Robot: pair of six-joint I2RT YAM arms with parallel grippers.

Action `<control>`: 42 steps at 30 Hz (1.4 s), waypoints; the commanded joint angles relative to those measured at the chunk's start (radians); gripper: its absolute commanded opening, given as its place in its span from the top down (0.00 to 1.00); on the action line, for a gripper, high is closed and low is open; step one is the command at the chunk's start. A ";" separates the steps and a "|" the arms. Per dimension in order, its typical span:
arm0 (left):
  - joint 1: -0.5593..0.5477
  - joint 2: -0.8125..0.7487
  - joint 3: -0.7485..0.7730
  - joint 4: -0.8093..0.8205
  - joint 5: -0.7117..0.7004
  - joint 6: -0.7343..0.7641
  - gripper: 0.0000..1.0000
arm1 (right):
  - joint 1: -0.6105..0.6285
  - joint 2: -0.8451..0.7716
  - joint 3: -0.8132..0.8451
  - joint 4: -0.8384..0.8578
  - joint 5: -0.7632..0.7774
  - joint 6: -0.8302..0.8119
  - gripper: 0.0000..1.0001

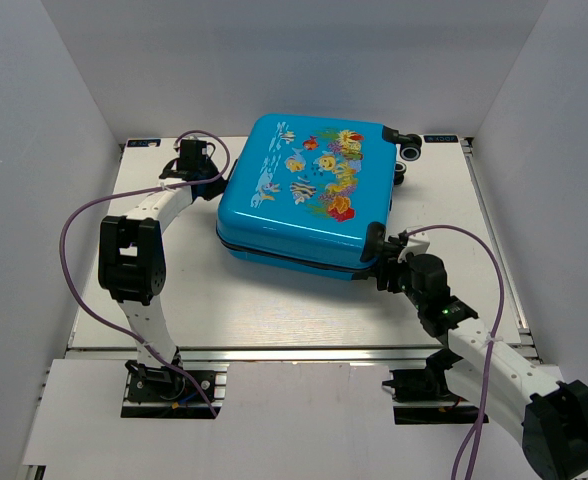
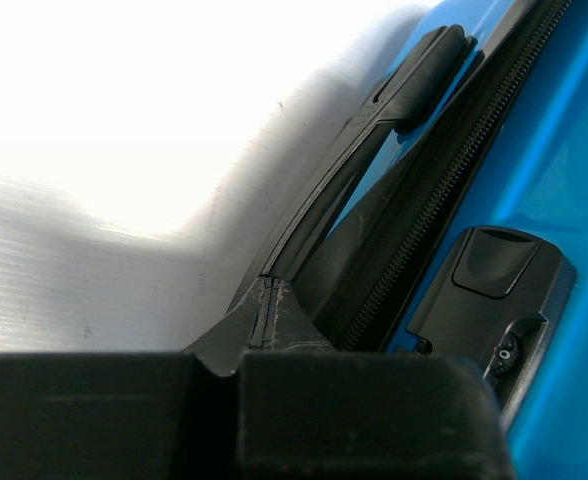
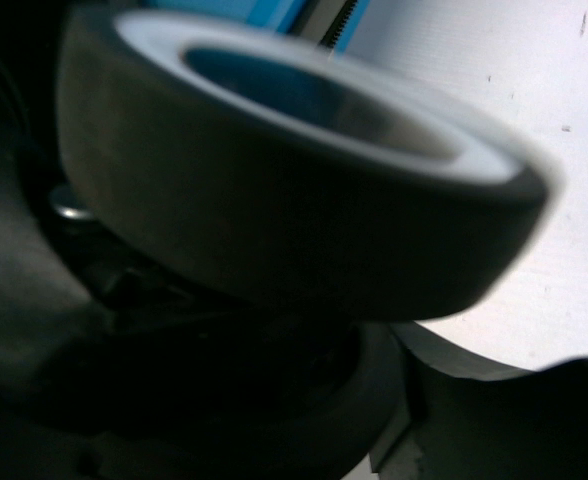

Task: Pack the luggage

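The luggage (image 1: pixel 304 195), a bright-blue hard-shell suitcase with a fish print, lies closed and flat on the white table (image 1: pixel 254 310). My left gripper (image 1: pixel 217 183) is at its left side, with the jaws shut and nothing between them. In the left wrist view the shut fingertips (image 2: pixel 269 300) rest by the black side handle (image 2: pixel 374 130) and the zipper (image 2: pixel 444 190). My right gripper (image 1: pixel 386 262) is at the near right corner wheel (image 1: pixel 372 240). That wheel (image 3: pixel 274 220) fills the right wrist view and hides the jaws.
Two more wheels (image 1: pixel 410 150) stick out at the suitcase's far right corner. A black lock plate (image 2: pixel 494 290) sits on the blue shell beside the zipper. White walls enclose the table on three sides. Purple cables loop off both arms.
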 commanded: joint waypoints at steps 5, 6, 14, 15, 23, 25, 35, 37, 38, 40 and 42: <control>-0.004 0.031 -0.153 -0.190 -0.108 0.044 1.00 | 0.115 0.140 -0.079 0.492 0.022 0.003 0.38; -0.004 0.028 -0.156 -0.190 -0.106 0.045 1.00 | 0.124 0.144 -0.086 0.516 0.024 0.033 0.38; -0.004 -0.040 -0.156 -0.247 -0.125 0.067 1.00 | 0.143 -0.057 -0.029 0.280 0.312 0.115 0.53; -0.004 -0.056 -0.139 -0.270 -0.126 0.068 0.97 | 0.141 -0.079 0.026 0.140 0.356 0.135 0.50; 0.012 -0.298 -0.156 -0.333 -0.186 0.067 0.25 | 0.140 -0.137 0.259 -0.348 0.483 0.261 0.19; 0.021 -0.341 -0.179 -0.317 -0.252 0.065 0.19 | 0.141 -0.146 0.281 -0.371 0.391 0.232 0.14; 0.064 -0.176 -0.061 -0.192 -0.096 0.149 0.02 | 0.141 -0.114 0.460 -0.495 0.185 0.048 0.11; 0.076 -0.131 -0.062 -0.115 -0.019 0.166 0.02 | 0.141 -0.097 0.483 -0.491 0.117 0.000 0.11; 0.076 -0.116 -0.059 -0.069 0.024 0.188 0.02 | 0.141 -0.090 0.508 -0.495 0.096 -0.005 0.11; 0.087 -0.072 -0.055 -0.026 0.099 0.202 0.02 | 0.141 -0.053 0.528 -0.500 0.038 -0.031 0.11; 0.087 -0.047 -0.038 0.022 0.145 0.206 0.02 | 0.140 -0.012 0.554 -0.509 -0.005 -0.043 0.11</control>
